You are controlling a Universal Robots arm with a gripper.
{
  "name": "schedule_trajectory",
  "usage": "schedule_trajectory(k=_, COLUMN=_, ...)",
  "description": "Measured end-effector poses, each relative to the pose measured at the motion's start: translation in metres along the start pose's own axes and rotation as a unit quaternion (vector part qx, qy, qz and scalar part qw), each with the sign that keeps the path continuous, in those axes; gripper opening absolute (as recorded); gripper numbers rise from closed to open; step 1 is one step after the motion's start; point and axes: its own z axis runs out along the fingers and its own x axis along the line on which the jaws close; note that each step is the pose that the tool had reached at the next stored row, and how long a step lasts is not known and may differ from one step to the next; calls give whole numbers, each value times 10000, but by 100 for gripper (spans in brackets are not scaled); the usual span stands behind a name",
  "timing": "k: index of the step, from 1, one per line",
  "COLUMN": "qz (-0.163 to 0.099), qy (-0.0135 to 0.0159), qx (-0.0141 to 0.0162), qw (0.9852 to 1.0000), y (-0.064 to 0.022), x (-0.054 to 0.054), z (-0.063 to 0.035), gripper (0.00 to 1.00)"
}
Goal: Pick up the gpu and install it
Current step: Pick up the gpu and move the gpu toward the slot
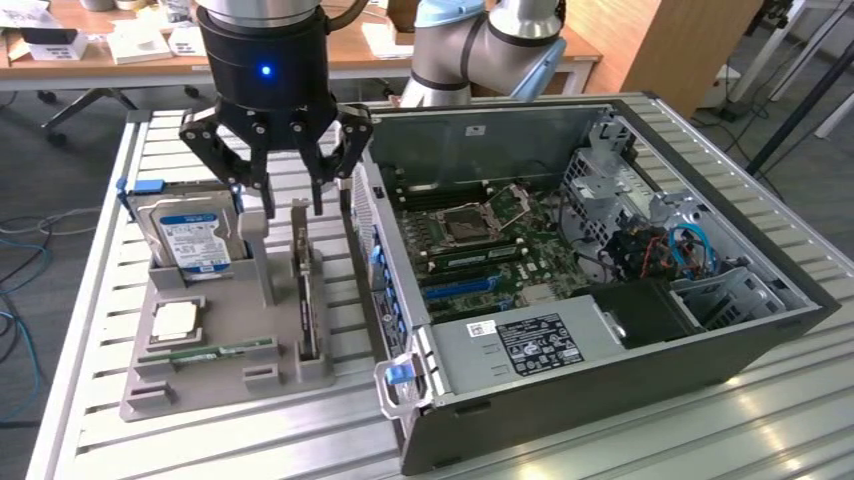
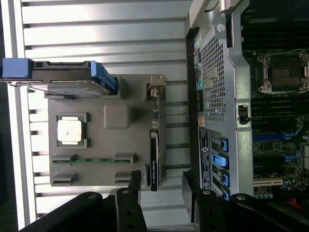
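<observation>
gpu (image 1: 307, 290) upright in tray (image 1: 227, 335), claw (image 1: 294, 200) spread wide abv

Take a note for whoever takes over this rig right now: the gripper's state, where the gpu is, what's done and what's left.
Gripper: open and holding nothing. It is poised over the part of the gpu away from the hard drive. I cannot tell whether it touches.
Gpu: stands on edge in its slot in the grey parts holder, beside the open computer case.
Done: nothing to show. The gpu is not lifted.
Left: pick up the gpu and install it on the motherboard inside the case.
</observation>
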Motion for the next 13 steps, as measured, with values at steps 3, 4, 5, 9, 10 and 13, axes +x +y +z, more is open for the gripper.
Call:
schedule_trajectory(k=3, qz=0, qy=0, qx=0, qw=10000, y=-2, x=1, z=27, gripper=47)
schedule_trajectory(k=4, qz=0, qy=0, qx=0, qw=10000, y=-2, x=1, z=44, gripper=47)
schedule_trajectory(k=5, qz=0, qy=0, qx=0, qw=10000, y=-3, x=1, z=63, gripper=47)
schedule_trajectory(k=9, qz=0, qy=0, qx=0, qw=10000, y=-6, x=2, z=135, gripper=47)
schedule_trajectory(k=10, qz=0, qy=0, qx=0, qw=10000, y=-7, x=2, z=153, gripper=47)
schedule_trajectory(k=13, qz=0, qy=1, qx=0, qw=10000, y=-9, x=3, z=208, gripper=47)
